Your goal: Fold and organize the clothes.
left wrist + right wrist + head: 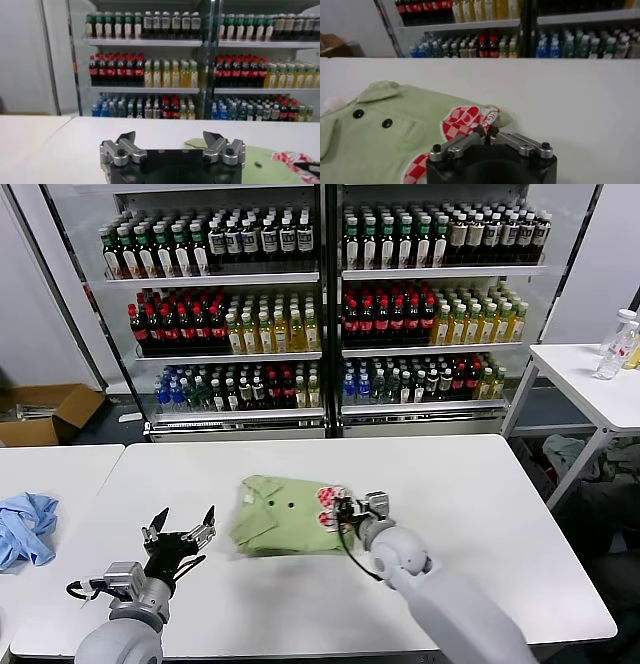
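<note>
The light green polo shirt (285, 514) lies folded into a compact shape at the middle of the white table (480, 514), collar and dark buttons up, red-and-white patch at its right edge. My right gripper (350, 509) is at that right edge, shut on a fold of the shirt (395, 130) by the checked patch (462, 120); its tips (485, 131) are pinched together on the fabric. My left gripper (180, 526) is open and empty, hovering left of the shirt near the table's front; in its wrist view (170, 140) the shirt (260, 160) lies off to one side.
A light blue garment (25, 526) lies on the neighbouring table at the left. A cardboard box (45, 412) sits on the floor behind it. Drink shelves (320, 304) stand behind. A side table (590, 384) with bottles is at the far right.
</note>
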Controlling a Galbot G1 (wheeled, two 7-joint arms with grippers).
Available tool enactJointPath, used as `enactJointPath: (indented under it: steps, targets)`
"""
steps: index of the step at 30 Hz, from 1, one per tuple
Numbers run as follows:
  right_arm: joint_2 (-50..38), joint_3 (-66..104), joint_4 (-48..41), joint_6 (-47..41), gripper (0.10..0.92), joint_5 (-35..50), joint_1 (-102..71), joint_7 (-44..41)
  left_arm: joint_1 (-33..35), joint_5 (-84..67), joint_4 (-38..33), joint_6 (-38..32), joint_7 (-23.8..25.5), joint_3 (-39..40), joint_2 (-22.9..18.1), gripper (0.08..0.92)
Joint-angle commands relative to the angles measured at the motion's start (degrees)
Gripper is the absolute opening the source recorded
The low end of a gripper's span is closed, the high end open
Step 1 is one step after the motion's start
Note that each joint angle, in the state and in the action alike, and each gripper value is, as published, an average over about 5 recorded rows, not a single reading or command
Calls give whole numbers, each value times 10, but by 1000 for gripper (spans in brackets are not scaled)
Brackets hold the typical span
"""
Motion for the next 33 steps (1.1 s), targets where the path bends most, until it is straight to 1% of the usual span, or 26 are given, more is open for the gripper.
enactJointPath:
  steps: [1, 4, 6, 9, 17, 26, 29, 33]
  targets:
    - [-97, 70, 91, 49, 128, -186, -62, -88, -11, 25, 1, -7, 6, 21, 5, 823]
    - [-102, 119, 135, 100, 155, -247, -126, -74, -11, 30, 1, -10, 8, 27, 4, 823]
    - [-100, 150, 155, 137, 203, -273, -166, -59, -11, 36, 2, -13, 8, 32, 4, 823]
    - [-90, 190, 191, 166, 289, -292, -217, -37, -13, 42, 0, -16, 11, 37, 3, 822]
    - [-85, 254, 281, 169, 523, -282, -308, -15, -12, 46, -22, -17, 16, 41, 0, 823]
    - [-83, 293, 340, 179, 774, -281, -367, -15, -3, 53, -36, -19, 24, 43, -5, 823]
    - [-82, 297, 350, 183, 814, -292, -384, -18, 11, 58, -49, -21, 28, 43, -9, 822]
    - [-81, 308, 357, 183, 822, -294, -401, -21, 27, 61, -57, -22, 30, 36, -14, 823]
